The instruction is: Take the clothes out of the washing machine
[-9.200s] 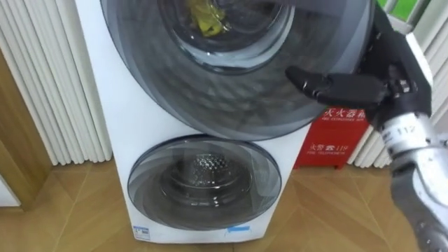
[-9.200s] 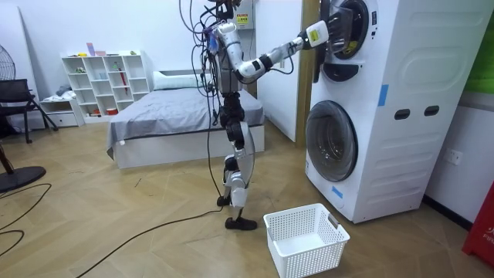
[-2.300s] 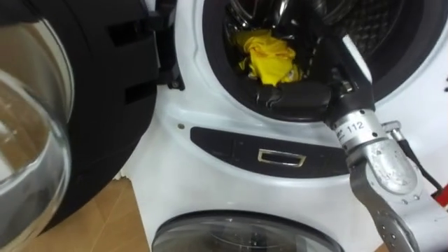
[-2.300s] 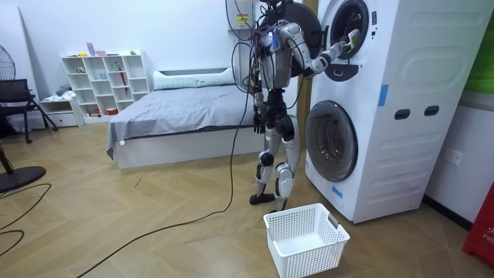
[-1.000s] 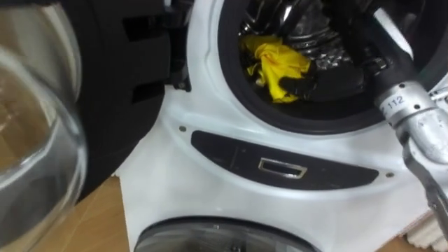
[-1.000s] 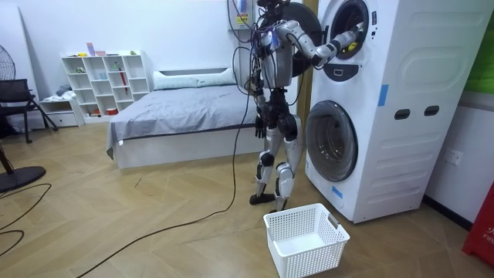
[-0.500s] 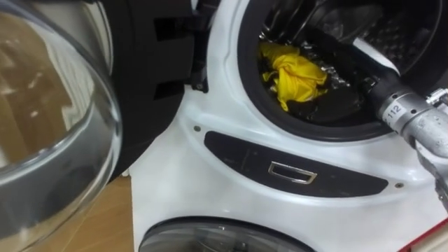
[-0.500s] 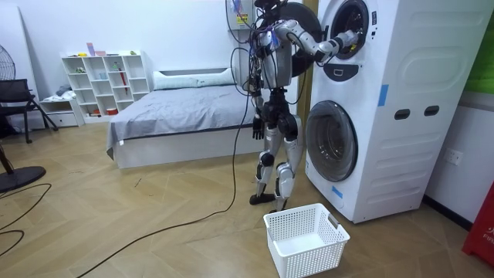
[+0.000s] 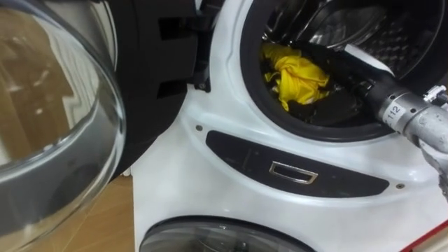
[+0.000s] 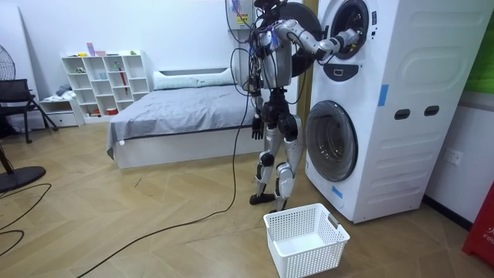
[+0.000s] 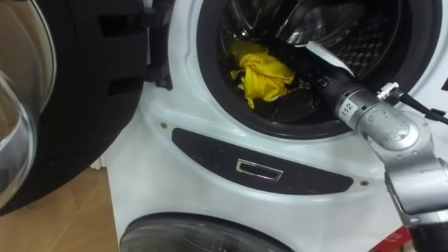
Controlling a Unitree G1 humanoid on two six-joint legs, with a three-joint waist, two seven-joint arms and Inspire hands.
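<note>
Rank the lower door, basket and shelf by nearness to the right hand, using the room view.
1. Lower door: straight below the right hand, which is at the upper drum's mouth.
2. Basket: on the floor by the robot's feet.
3. Shelf: against the far wall, on the room view's left.
</note>
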